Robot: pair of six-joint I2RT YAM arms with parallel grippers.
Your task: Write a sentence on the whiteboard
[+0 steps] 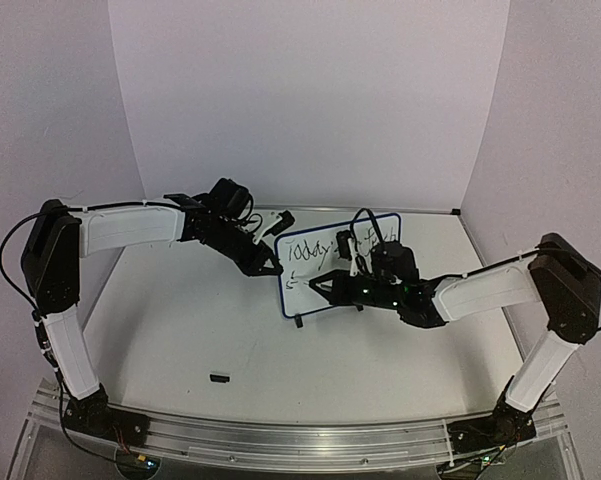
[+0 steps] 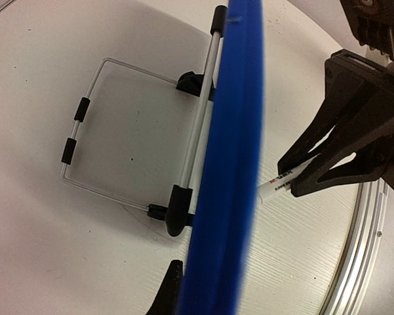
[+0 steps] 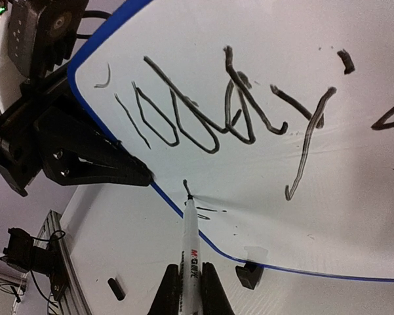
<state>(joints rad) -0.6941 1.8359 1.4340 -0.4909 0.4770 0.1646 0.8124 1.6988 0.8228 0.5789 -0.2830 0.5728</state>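
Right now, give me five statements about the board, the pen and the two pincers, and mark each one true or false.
1. The whiteboard stands upright on the table. True.
2. The left pincer hangs clear of the board. False: it is shut on the board's left rim.
3. The right pincer grips a marker. True.
4. The board is blank. False: a sentence beginning "Today" is written on it.
5. The marker's tip is at the board's top right corner. False: it is low on the left, under "Today", near the bottom rim.
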